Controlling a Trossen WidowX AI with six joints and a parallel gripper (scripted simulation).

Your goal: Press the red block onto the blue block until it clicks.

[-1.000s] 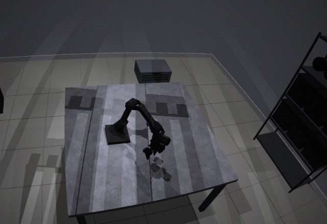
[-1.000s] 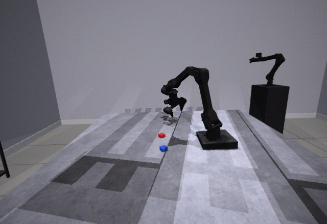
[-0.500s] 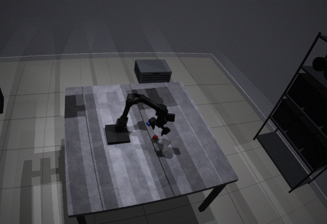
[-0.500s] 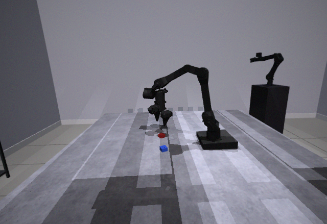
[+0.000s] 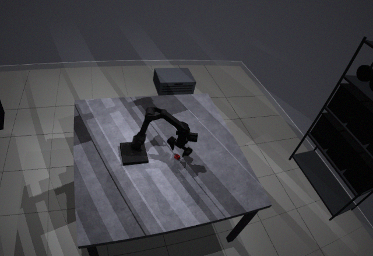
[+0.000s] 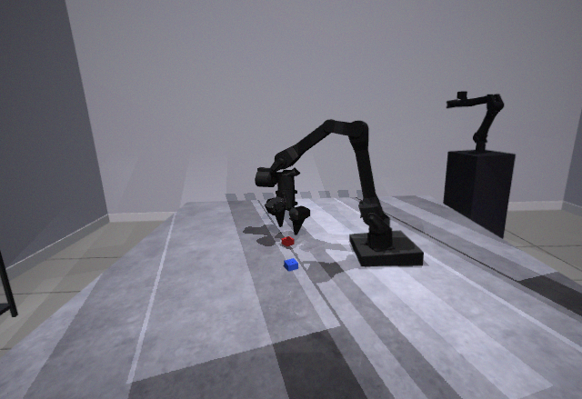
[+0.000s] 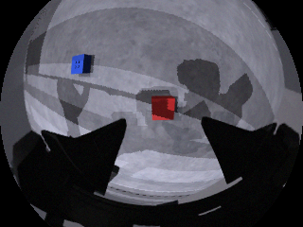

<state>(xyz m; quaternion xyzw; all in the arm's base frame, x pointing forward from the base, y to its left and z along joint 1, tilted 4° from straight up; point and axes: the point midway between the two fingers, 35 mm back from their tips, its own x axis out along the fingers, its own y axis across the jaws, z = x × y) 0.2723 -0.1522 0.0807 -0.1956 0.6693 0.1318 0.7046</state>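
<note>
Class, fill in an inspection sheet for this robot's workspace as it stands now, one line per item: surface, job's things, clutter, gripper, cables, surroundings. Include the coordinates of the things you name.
Surface: grey tabletop [image 5: 168,199] [image 6: 211,301], streaked with light and shadow.
Job's things: red block [image 5: 176,157] [image 6: 287,241] [image 7: 163,108] and blue block [image 6: 291,264] [image 7: 80,64], apart on the tabletop; the blue one is not visible from the top.
Clutter: nothing seen.
Gripper: open [image 5: 179,153] [image 6: 288,230] [image 7: 164,121], above the red block, holding nothing.
Cables: nothing seen.
Surroundings: grey cabinet [image 5: 174,76], shelf rack [image 5: 316,122], second arm on a dark pedestal [image 6: 499,197].
</note>
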